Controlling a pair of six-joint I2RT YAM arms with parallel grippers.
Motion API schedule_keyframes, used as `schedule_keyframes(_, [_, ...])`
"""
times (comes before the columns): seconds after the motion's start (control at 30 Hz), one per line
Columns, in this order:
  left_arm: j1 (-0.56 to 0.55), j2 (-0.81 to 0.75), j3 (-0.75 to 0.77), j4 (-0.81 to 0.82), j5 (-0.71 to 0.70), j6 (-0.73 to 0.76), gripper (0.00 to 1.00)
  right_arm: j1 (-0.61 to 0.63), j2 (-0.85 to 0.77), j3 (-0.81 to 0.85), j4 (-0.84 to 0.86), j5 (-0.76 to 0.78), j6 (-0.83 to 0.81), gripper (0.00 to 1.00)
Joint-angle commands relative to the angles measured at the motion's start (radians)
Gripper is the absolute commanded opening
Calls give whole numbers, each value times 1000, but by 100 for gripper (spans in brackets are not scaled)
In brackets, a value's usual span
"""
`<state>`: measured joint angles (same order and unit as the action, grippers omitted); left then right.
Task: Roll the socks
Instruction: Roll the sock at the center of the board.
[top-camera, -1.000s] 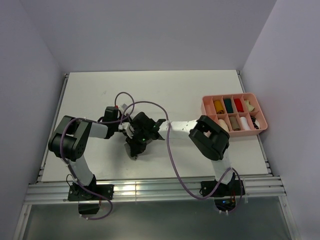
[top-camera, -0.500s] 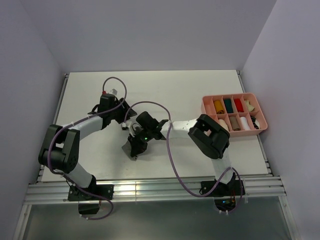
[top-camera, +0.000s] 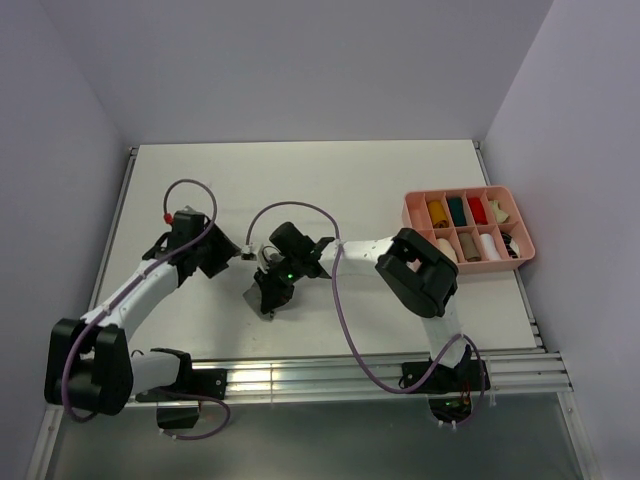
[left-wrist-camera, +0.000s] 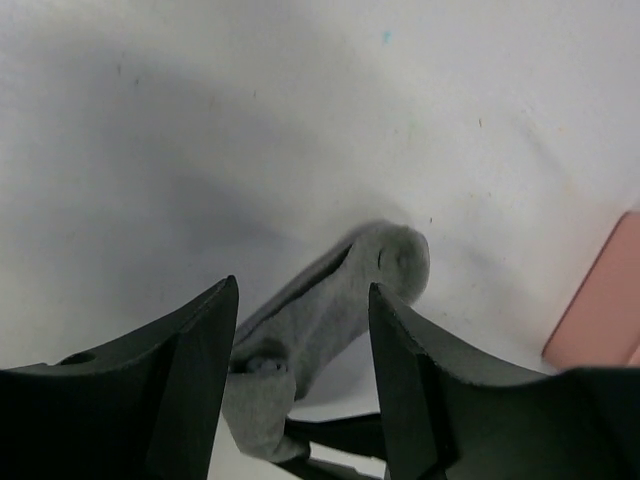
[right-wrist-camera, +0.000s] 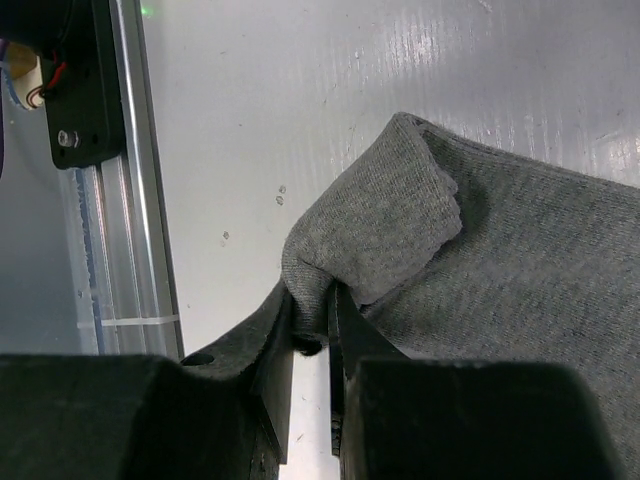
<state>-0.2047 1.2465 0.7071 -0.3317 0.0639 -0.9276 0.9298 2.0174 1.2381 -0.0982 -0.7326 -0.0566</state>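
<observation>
Right gripper first: its jaws are pinched almost shut on a bunched fold of the grey sock, and the rest of the fabric spreads flat on the white table. That puts the sock a little left of the table's middle, in the near half.

Just to its left, the left gripper stands partly open with nothing in it. It points right, and its wrist view shows the sock between the two dark fingers, but beyond them and untouched.

The right arm folds at a high elbow and reaches left, wrist tipped down. The left arm stretches low from the near left corner. A purple cable loops over the right forearm.

Well off at the right edge sits a pink tray of rolled bundles. An aluminium rail runs along the near edge.
</observation>
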Motion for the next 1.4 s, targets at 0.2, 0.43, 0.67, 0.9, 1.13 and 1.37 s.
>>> schedule_keyframes(0.2, [-88, -88, -143, 39, 120, -126, 62, 17, 32, 26, -95, 111, -22, 3])
schedule_keyframes(0.43, [-167, -18, -138, 25, 68, -132, 62, 20, 38, 26, -98, 113, -25, 3])
schedule_keyframes(0.67, [-174, -15, -173, -18, 25, -134, 55, 20, 43, 14, -86, 113, -15, 4])
schedule_keyframes(0.9, [-174, -102, -149, -150, -50, -154, 61, 20, 40, 9, -81, 119, -12, 4])
schedule_keyframes(1.13, [-174, -93, -175, -89, 8, -181, 60, 20, 43, 20, -86, 117, -14, 4])
schedule_keyframes(1.37, [-197, -46, -187, -35, 10, -180, 57, 21, 47, 21, -83, 116, -11, 4])
